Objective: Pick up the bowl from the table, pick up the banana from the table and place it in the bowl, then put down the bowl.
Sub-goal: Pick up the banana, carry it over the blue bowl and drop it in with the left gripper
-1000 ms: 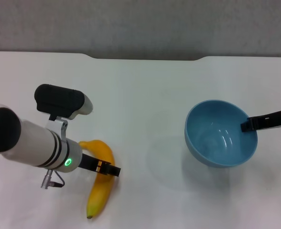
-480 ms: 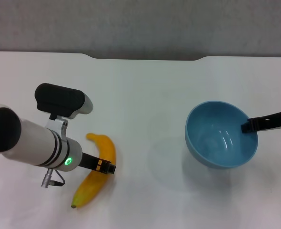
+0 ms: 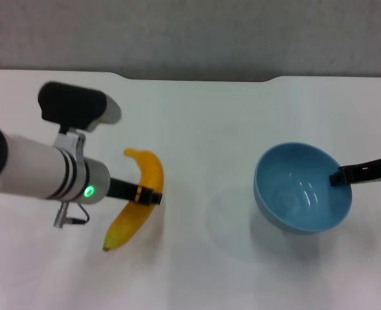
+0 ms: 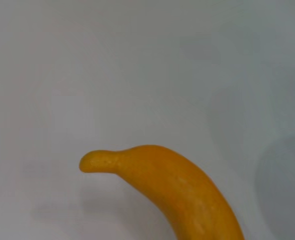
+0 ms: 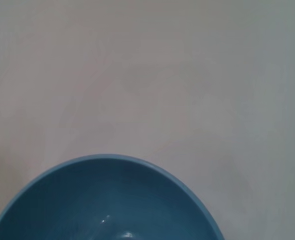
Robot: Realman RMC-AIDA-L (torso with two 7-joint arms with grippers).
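The tabletop (image 3: 197, 129) is plain white and matte, with a shallow notch in its far edge; behind it runs a grey wall (image 3: 190, 32). Soft shadows lie on the white under the bowl and beside the banana. No brand, label or writing can be read anywhere; the only marking is a small green light on the left arm's white wrist.

The left arm comes in from the robot's left, its thick white forearm lying nearly level across the tabletop, with a black camera block on top of the wrist. The left gripper (image 3: 145, 196) points toward the middle of the tabletop, and its black fingers are clenched across the middle of the banana (image 3: 136, 207). The banana hangs slanted in that grasp, its stem end up and away from the robot, its dark tip down and toward the robot's left. The left wrist view shows the stem end and curved yellow-orange back against bare white, with a shadow below it, so the banana looks lifted off the surface.

The right arm reaches in from the robot's right edge; only a thin black part of it shows. The right gripper (image 3: 340, 175) grasps the right rim of the bowl (image 3: 300, 190), fingers pinched on the wall. The light blue bowl sits upright, well apart from the banana, its glossy inside bare. A shadow falls beside it where it rests on the tabletop.
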